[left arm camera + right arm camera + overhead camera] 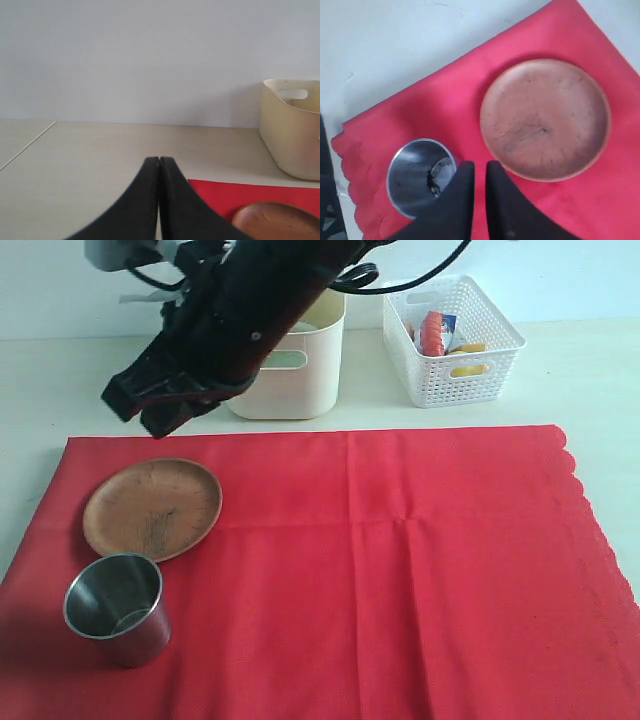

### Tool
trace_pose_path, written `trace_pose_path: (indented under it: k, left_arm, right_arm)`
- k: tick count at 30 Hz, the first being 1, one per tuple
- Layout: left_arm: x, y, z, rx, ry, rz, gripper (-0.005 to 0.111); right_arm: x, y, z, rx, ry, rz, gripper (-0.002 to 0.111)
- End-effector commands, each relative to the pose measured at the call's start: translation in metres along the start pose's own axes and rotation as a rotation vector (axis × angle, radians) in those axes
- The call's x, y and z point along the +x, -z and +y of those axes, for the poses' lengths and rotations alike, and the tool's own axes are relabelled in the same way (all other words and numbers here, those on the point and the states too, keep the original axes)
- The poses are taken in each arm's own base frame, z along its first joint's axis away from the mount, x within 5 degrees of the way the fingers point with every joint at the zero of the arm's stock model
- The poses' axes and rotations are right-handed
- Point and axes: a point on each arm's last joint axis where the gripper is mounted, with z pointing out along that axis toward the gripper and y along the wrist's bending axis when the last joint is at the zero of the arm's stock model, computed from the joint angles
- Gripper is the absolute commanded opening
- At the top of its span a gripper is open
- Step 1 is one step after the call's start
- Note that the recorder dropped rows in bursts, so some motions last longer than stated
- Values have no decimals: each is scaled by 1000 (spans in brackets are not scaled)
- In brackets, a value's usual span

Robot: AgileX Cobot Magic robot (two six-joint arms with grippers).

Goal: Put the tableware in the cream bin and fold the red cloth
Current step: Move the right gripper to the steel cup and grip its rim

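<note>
Currently right gripper (480, 167), nearly pinched and empty, hovers over steel cup (115, 610) and wooden plate (152, 508) at red cloth's (400, 570) left edge, left gripper (159, 160) pressed together; descending that narrow risks toppling the cup.

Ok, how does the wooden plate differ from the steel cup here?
The wooden plate is brown, matte and shallow; the steel cup is shiny grey with tall walls. The plate is wider across than the cup. The plate lies nearer the cream bin, the cup farther from it. Both sit upright on the red cloth, not touching.
</note>
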Motion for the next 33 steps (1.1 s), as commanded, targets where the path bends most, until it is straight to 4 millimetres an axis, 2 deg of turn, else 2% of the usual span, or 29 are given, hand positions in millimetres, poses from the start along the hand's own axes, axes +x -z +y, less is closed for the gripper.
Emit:
trace_pose_path:
  k: [1,6,9,12,17,26,30,33]
  left_arm:
    - [0,0,0,8,-4,-7,3]
    - [0,0,0,8,-4,-7,3]
    - [0,0,0,8,-4,-7,3]
    - [0,0,0,8,-4,-7,3]
    - [0,0,0,8,-4,-7,3]
    - [0,0,0,8,-4,-7,3]
    - [0,0,0,8,-4,-7,3]
    - [0,0,0,8,-4,-7,3]
  right_arm:
    - [-2,-15,29,44,121,5,23]
    - [4,-43,58,46,211,69,47]
    - [13,-64,72,15,236,123,54]
    - [22,-83,74,7,252,177,59]
    - [34,-106,62,64,290,261,66]
    - [46,-126,50,103,305,328,68]
    - [46,-126,51,98,301,330,68]
    - [42,-119,53,100,306,311,68]
